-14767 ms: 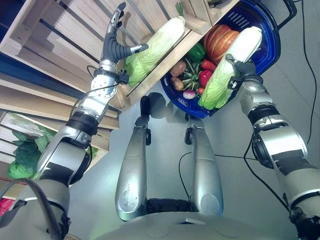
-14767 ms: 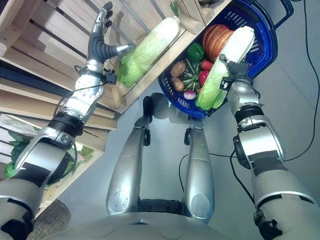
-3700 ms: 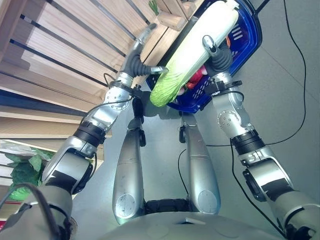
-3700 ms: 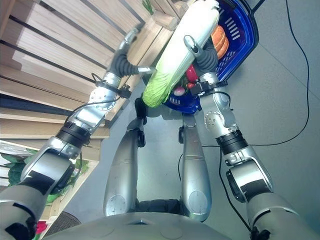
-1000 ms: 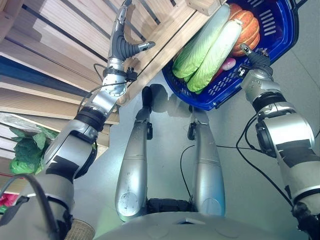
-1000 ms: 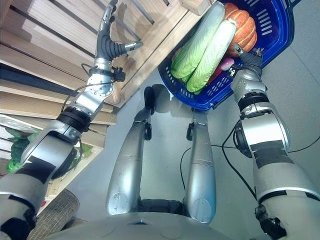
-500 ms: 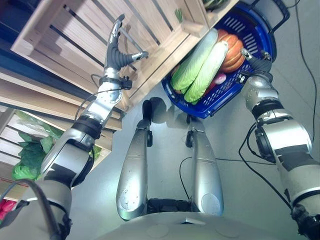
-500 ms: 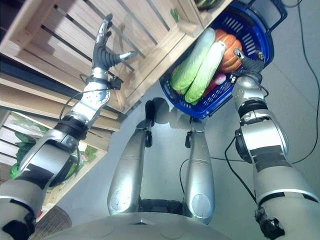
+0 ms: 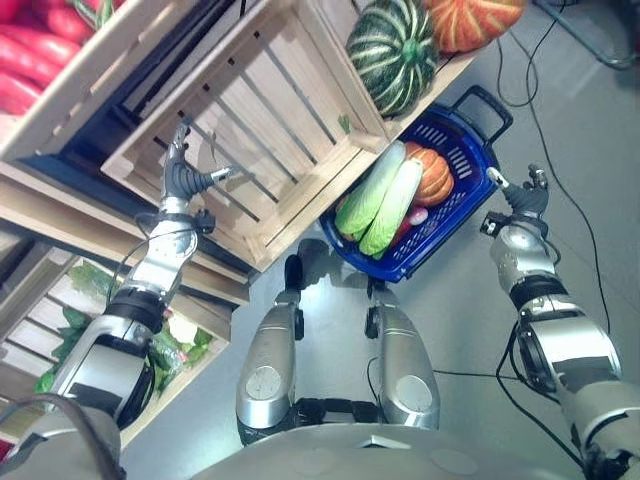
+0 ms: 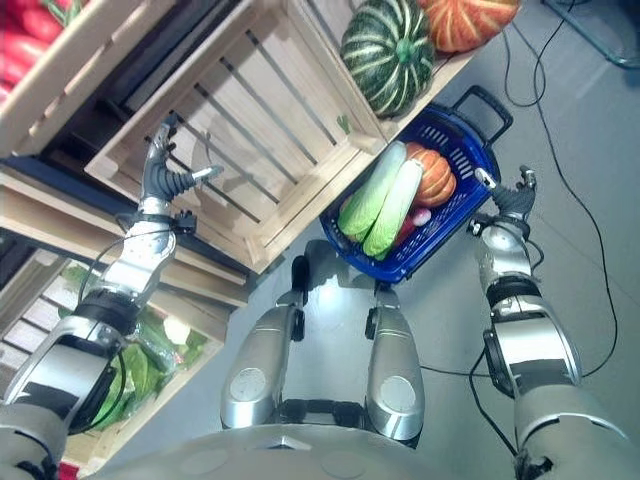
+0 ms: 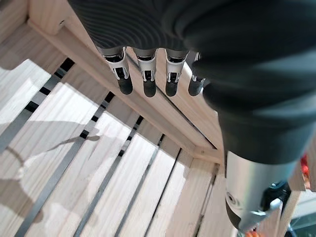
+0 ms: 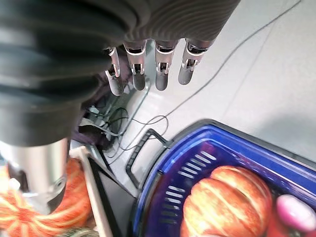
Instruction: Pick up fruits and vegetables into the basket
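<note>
The blue basket [image 9: 470,170] is sitting on the floor, holding two long cabbages [image 9: 380,200] side by side with an orange pumpkin [image 9: 432,176] beyond them. Right of the basket, the right hand [image 9: 520,195] is hovering with fingers spread, holding nothing. Left of the basket, the left hand [image 9: 180,178] is hanging open inside the wooden crate [image 9: 290,110].

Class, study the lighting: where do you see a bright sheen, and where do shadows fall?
Left eye view: the green striped squash carries a pale sheen. Left wrist view: soft grey shadows lie across the wooden crate slats. Right wrist view: the orange pumpkin in the blue basket shows bright highlights.
</note>
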`<state>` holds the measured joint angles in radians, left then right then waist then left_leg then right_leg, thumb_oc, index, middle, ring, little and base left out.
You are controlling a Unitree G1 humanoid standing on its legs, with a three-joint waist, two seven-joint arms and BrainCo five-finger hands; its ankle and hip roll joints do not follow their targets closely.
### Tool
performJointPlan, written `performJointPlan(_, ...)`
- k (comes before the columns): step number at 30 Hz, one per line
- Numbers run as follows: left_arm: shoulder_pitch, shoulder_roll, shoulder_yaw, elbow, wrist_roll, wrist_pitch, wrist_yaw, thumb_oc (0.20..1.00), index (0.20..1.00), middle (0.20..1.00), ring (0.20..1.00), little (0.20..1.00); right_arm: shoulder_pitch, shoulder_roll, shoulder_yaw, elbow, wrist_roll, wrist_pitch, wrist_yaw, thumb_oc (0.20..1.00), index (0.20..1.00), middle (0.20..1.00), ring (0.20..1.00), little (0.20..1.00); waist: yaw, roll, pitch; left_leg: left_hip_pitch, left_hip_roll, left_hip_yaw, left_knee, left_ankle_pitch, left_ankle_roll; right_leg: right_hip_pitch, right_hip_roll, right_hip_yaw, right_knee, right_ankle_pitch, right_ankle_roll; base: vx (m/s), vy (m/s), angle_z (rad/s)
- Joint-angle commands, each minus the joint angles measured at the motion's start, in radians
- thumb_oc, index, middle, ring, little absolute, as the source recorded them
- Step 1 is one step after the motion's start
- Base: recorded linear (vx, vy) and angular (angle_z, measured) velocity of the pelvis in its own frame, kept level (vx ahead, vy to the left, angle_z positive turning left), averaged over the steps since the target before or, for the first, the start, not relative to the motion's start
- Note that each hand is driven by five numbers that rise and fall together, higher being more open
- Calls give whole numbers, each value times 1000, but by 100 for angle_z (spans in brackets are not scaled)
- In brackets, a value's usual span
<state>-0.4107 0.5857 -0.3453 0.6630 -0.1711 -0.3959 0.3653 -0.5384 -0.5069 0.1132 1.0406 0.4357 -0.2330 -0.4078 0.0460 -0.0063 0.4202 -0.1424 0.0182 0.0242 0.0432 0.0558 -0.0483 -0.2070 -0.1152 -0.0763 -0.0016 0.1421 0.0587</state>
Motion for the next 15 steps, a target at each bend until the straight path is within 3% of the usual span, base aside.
performJointPlan(1,60,-38,20,75,78,-24,-59,1000,1000,1000,1000,1000,101,-23,-9,6,-52,-24,26,1000,1000,1000,1000,1000,-12,0,-166,4,-24,-46,5,-51,7,77,-5,-37,78,-112,36,137,19,-1)
performJointPlan(8,252,-123,40,236,146,-46,-199,1000,1000,1000,1000,1000,307,46,-48,34,-145,20,93,1000,1000,1000,1000,1000,-22,-3,-291,126,-6,-31,-37,-63,13,189,1,-32,33,-111,43,180,20,-4)
performJointPlan(15,331,-187,64,425,125,-20,-337,1000,1000,1000,1000,1000,394,143,-33,139,-213,61,160,1000,1000,1000,1000,1000,-29,-5,-336,196,13,-19,-101,-53,8,252,4,-39,-1,-117,49,78,7,-3)
